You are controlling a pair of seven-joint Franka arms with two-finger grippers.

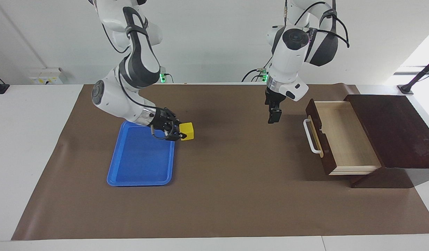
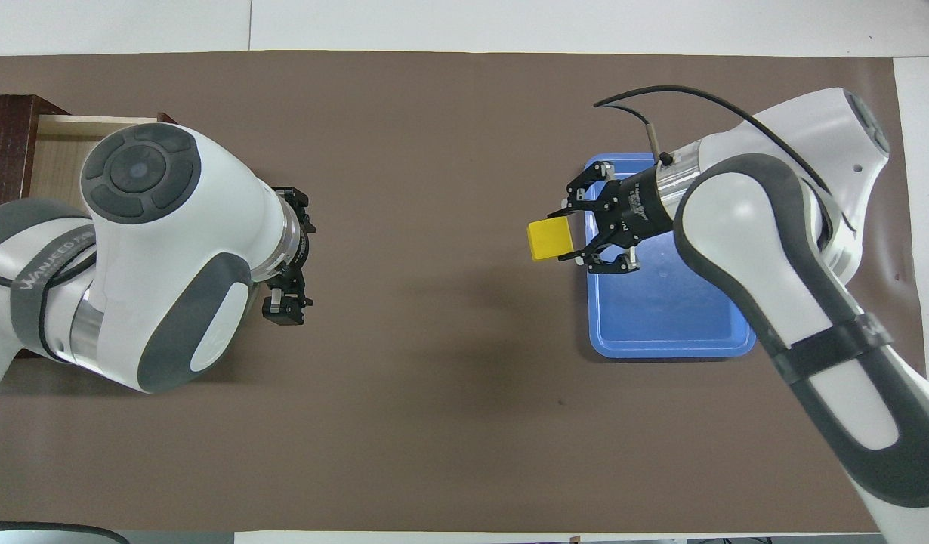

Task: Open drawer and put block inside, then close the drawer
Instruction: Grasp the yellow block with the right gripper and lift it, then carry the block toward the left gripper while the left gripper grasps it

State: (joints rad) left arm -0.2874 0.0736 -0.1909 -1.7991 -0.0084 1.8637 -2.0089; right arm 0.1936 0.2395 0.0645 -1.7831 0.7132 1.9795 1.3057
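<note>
Facing view: right gripper (image 1: 179, 134) pinches the yellow block (image 1: 187, 131) from the side, fingers slanting steeply down, block sticking out past the fingertips toward the left arm's end of the table. Block is carried in the air, just off the edge of the blue tray (image 1: 117, 167) and over the brown mat (image 1: 218, 195).

Drawer (image 1: 343, 137) stands pulled out of its dark brown wooden box (image 1: 392, 132), pale interior bare, white bar handle (image 1: 310, 136) facing the block. Well apart from the carrying hand.

Left gripper (image 1: 274, 116) hangs over the mat, between the block and the handle, pointing down; fingers are wide open, nothing in them. Moving.

Overhead view agrees: block (image 2: 549, 239) ahead of the right gripper (image 2: 578, 238), tray (image 2: 661, 332) under the wrist, left gripper (image 2: 287, 302) close to the drawer (image 2: 57, 147).

Judgement on the step: transport of the block to the drawer.
- Long reach for the right arm; a handover to the left gripper looks likely, since it sits in the path.
- If handing over, the taking fingers should close on the free faces.
- Hold height above the drawer front before any descent.
- Release low inside the pale interior, away from the walls.
</note>
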